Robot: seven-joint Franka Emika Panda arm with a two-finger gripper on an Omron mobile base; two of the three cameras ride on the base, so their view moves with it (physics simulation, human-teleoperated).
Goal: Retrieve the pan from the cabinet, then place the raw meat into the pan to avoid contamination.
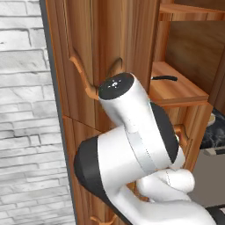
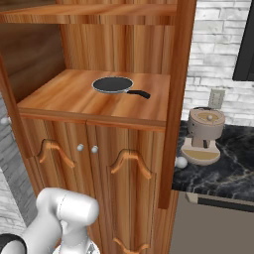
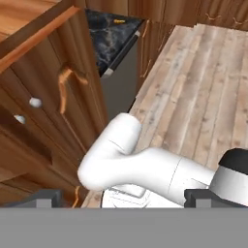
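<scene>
The pan [image 2: 113,85], round and black with a thin light rim and a dark handle, lies on the open shelf of the reddish-brown cabinet [image 2: 74,96]. From the left base view only the pan's dark handle shows on that same shelf. The raw meat [image 3: 119,21], a tiny orange sliver, rests on the black marble counter [image 3: 106,43] far off in the hand view. My gripper [image 3: 123,199] is open, its two dark fingertips [image 3: 46,197] wide apart with nothing between them. It points down along the lower cabinet doors toward the floor.
A coffee machine [image 2: 203,136] stands on the black counter [image 2: 223,173] right of the cabinet. The lower doors carry round silver knobs [image 2: 80,147]. A grey appliance front [image 3: 121,82] sits under the counter. Wood plank floor [image 3: 203,77] lies open beyond, and a white brick wall [image 1: 22,110] stands left.
</scene>
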